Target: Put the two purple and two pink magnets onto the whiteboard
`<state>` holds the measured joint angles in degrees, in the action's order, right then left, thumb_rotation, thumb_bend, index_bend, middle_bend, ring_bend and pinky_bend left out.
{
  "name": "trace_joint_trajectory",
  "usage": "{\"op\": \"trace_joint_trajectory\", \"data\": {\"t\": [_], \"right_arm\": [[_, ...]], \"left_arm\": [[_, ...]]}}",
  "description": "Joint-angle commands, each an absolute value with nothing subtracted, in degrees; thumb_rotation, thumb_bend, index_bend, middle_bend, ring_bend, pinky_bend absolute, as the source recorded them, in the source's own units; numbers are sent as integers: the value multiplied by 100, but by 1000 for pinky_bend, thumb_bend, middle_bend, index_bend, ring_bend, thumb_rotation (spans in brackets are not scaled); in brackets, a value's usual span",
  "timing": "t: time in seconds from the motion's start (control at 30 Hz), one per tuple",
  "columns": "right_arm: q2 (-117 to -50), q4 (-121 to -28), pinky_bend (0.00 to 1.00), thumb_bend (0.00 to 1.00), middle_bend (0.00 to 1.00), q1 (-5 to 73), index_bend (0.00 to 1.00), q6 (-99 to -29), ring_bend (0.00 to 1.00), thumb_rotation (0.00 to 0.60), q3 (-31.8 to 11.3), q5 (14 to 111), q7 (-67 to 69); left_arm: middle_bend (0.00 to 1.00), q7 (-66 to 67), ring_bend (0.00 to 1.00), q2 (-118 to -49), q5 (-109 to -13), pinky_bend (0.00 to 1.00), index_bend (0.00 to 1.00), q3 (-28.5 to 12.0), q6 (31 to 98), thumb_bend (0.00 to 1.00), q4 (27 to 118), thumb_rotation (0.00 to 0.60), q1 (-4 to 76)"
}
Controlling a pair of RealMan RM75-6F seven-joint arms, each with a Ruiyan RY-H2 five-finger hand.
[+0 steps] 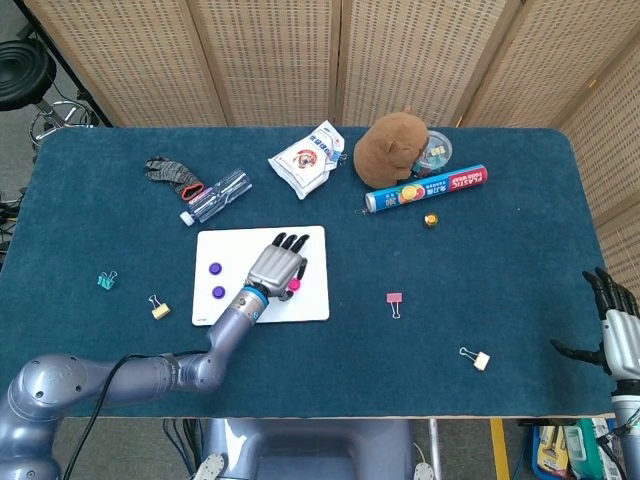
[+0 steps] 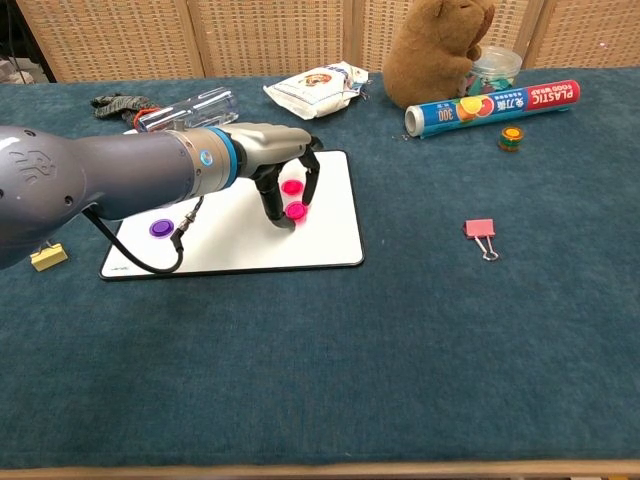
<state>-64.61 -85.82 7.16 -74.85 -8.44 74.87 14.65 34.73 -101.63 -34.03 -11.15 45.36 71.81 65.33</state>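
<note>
The whiteboard [image 1: 310, 305] [image 2: 330, 235] lies flat left of the table's middle. Two purple magnets [image 1: 215, 268] [image 1: 218, 292] sit on its left part; the chest view shows only one of them [image 2: 160, 228], as my left arm hides the other. Two pink magnets are on its right part. One pink magnet [image 2: 292, 186] lies free. The nearer pink magnet [image 1: 294, 285] [image 2: 296, 210] rests on the board, and my left hand [image 1: 277, 265] [image 2: 275, 160] arches over it and pinches it between thumb and a finger. My right hand [image 1: 615, 325] hangs open past the table's right edge.
Behind the board lie a clear bottle [image 1: 216, 196], a glove [image 1: 165, 170], a snack bag [image 1: 307, 158], a brown plush toy [image 1: 390, 148] and a blue foil tube [image 1: 426, 188]. Binder clips are scattered about: pink [image 1: 394, 299], yellow [image 1: 159, 308], teal [image 1: 106, 280], and one near the front right [image 1: 478, 358].
</note>
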Motion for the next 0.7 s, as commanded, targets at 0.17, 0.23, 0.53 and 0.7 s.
{"op": "trace_joint_trajectory", "data": {"t": [0.17, 0.23, 0.53, 0.7], "right_arm": [[-6451, -8596, 0, 0, 0, 711, 63, -7484, 0, 600, -854, 7471, 1468], [-6452, -8598, 0, 0, 0, 712, 62, -7480, 0, 600, -851, 7474, 1464], [-6441, -8606, 0, 0, 0, 707, 63, -7482, 0, 600, -860, 7469, 1481], [-6437, -8617, 0, 0, 0, 705, 63, -7487, 0, 600, -857, 7483, 1480]], "left_arm": [[0, 3541, 0, -10190, -3304, 0, 597, -1120, 4575, 269, 7146, 600, 6575], [0, 3561, 0, -10196, -3258, 0, 578, -1116, 4566, 269, 7147, 600, 6584], [0, 3594, 0, -10142, -3152, 0, 256, -1098, 4569, 269, 7236, 600, 6591], [0, 3462, 0, -10059, -3249, 0, 225, -1122, 4580, 270, 7357, 600, 6541]]}}
